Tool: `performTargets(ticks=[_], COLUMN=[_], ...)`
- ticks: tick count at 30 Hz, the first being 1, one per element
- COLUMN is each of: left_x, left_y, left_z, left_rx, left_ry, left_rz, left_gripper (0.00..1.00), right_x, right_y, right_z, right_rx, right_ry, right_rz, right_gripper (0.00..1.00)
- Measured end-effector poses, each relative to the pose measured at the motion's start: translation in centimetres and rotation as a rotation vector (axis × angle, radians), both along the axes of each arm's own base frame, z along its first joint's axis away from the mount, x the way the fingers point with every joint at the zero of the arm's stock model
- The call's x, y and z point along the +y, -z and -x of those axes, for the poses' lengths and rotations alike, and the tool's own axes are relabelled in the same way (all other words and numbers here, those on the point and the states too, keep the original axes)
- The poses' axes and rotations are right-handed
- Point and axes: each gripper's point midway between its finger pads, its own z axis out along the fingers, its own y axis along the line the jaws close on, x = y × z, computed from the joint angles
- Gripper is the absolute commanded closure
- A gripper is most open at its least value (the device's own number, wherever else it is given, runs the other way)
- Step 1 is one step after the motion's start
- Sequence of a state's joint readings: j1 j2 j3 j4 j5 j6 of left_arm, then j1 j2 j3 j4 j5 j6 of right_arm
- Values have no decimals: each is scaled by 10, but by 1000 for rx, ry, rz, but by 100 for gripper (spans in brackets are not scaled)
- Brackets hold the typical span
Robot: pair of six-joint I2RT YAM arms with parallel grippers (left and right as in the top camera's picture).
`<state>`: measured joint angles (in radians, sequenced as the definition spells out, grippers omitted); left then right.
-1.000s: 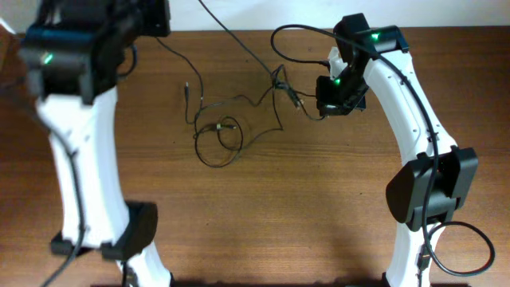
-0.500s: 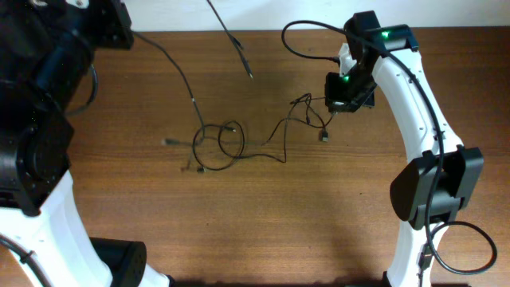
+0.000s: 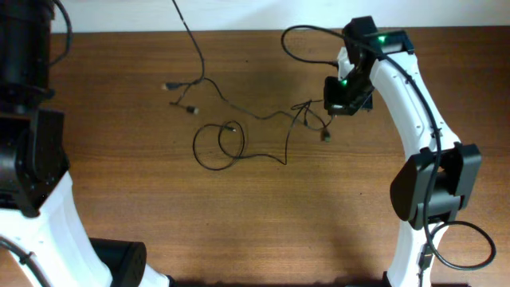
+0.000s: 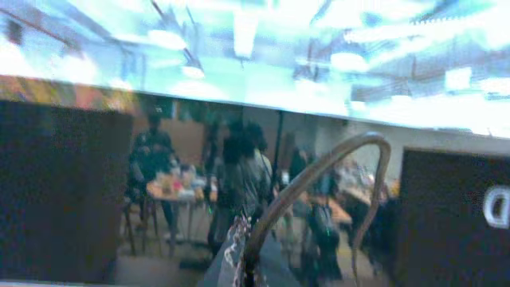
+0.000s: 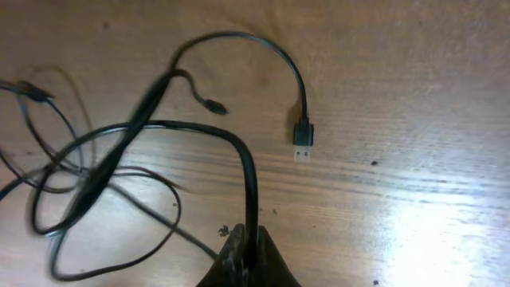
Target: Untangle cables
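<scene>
My left gripper [image 4: 243,267] sits high, tilted outward, jaws pinched shut; my right gripper [image 5: 247,253] hangs low, jaws likewise closed.

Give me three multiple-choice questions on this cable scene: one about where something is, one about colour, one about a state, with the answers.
1. Where is the USB plug?
A) flat on the table
B) hanging in the air
C) on a shelf

2. What colour are the cables?
A) white
B) black
C) red

3. How is the right gripper?
A) wide open
B) shut and empty
C) shut on one of the cables

Answers:
1 A, the right wrist view shows it lying on the wood.
2 B, every cord is black.
3 C, a cord runs out from between its closed fingers.
</scene>
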<state>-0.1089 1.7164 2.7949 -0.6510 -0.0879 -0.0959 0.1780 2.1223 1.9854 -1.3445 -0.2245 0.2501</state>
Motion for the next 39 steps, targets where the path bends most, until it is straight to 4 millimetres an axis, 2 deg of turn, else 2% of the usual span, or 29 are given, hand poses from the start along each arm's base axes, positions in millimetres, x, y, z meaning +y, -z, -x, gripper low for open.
performTargets(ticks=[2,4,6,7,8,9,10,11,12,15,16,17,19,21,24,27,31,35,39], left_x=[5,7,4,-3,-11,-18,-20,-23,-26,-31,-32,-33,-34,-34,-33,-25,-16,-16,-16], left_y=[-4,8,37,64,90,119,136,162,180,207,214,219,214,204,186,164,140,136,138], left_z=[2,-3,-14,-18,-24,-33,-36,-37,-39,-64,-72,-79,-83,-79,-74,-66,-45,-40,-40], left_rx=[-15,37,158,272,375,482,548,649,719,792,810,817,791,758,698,625,556,546,552], left_ry=[-26,-39,-27,10,52,84,98,112,129,150,154,157,160,163,161,145,128,129,130], left_rz=[17,16,-4,-30,-50,-65,-71,-79,-84,-86,-86,-85,-85,-84,-82,-68,-44,-38,-37], left_gripper=[100,100,100,100,100,100,100,100,100,100,100,100,100,100,100,100,100,100,100], right_x=[-1,-1,4,6,11,19,27,36,46,82,105,116,148,166,184,191,208,241,268], right_y=[15,27,23,16,-4,-33,-47,-58,-64,-65,-61,-58,-43,-28,-11,-5,4,8,13], right_z=[4,9,10,9,1,-5,-5,-9,-9,1,8,10,17,20,22,24,26,22,36], right_rx=[23,44,43,36,-10,-76,-105,-139,-157,-159,-153,-149,-132,-112,-102,-98,-103,-177,-195], right_ry=[0,-19,-49,-61,-80,-105,-128,-149,-174,-266,-321,-344,-413,-445,-478,-490,-515,-582,-689], right_rz=[4,3,-24,-38,-65,-113,-151,-189,-214,-262,-283,-290,-318,-325,-330,-331,-346,-399,-468], right_gripper=[61,41,30,19,12,12,12,12,12,12,12,12,12,13,16,18,19,19,22])
